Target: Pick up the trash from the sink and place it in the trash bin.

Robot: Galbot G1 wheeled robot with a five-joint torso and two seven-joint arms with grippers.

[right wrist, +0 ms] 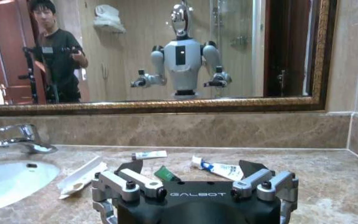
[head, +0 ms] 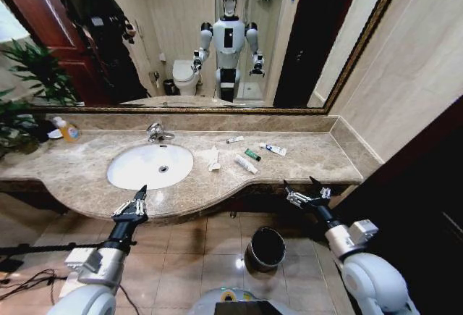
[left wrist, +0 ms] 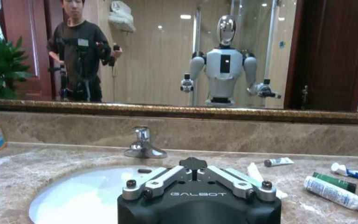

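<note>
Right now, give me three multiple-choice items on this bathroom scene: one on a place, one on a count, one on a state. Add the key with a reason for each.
1. Where is the trash bin?
A. On the countertop
B. On the floor below the countertop's front edge
C. Inside the sink

2. How many tubes lie on the countertop to the right of the sink?
A. Two
B. Four
C. Seven

3. What is the right gripper holding?
A. A tissue
B. The soap bottle
C. Nothing; it is open

Key:
1. B, the head view shows the dark bin on the tiles between the two arms.
2. B, a small white tube, a green tube, a white-and-blue tube and a larger white tube lie there.
3. C, its fingers stand spread at the counter's front edge with nothing between them.
</note>
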